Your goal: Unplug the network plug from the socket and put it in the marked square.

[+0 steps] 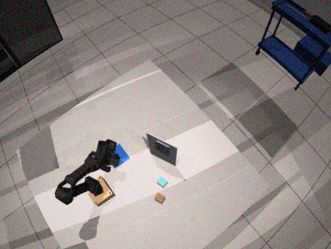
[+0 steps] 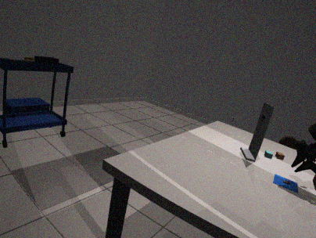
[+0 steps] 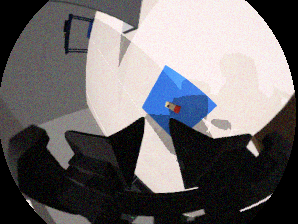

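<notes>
The plug (image 2: 287,182) (image 3: 176,107), small, pale with a red end, lies on the blue marked square (image 1: 124,157) (image 2: 278,179) (image 3: 159,90), inside its edges. In the top view the arm hides it. My gripper (image 2: 294,169) (image 3: 157,120) is open, its two black fingertips parted with nothing between them. It hangs above the table, and in the wrist view the plug shows just beyond the fingertips, clear of them. The upright panel (image 1: 172,157) (image 2: 261,131) stands beyond the square; the plug is away from it.
A teal block (image 1: 162,182) (image 2: 268,154) and a brown block (image 1: 160,198) (image 2: 280,155) lie on the table near the panel. The arm's base stands on a wooden plate (image 1: 107,197). A blue cart (image 1: 284,58) (image 2: 33,119) stands on the floor.
</notes>
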`<control>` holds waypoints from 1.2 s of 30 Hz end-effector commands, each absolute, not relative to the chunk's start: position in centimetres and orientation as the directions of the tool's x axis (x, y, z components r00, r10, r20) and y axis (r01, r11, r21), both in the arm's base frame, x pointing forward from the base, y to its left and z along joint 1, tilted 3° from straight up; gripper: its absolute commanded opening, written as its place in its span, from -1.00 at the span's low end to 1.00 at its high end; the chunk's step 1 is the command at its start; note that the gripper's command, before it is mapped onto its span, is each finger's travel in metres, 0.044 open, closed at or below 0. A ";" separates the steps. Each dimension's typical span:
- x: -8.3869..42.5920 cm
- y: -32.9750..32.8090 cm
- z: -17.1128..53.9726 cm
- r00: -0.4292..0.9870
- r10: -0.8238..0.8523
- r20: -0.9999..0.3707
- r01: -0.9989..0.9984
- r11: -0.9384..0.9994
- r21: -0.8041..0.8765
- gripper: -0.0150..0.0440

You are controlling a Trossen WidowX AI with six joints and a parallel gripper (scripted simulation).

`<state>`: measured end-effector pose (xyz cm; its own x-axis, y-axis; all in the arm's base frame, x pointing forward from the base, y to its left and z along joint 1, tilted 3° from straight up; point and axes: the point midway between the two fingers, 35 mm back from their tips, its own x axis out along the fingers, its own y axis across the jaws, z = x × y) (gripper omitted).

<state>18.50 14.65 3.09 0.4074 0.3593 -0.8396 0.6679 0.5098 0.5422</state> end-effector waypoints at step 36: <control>18.4 14.3 9.2 0.408 0.360 -0.839 0.667 0.510 0.543 0.04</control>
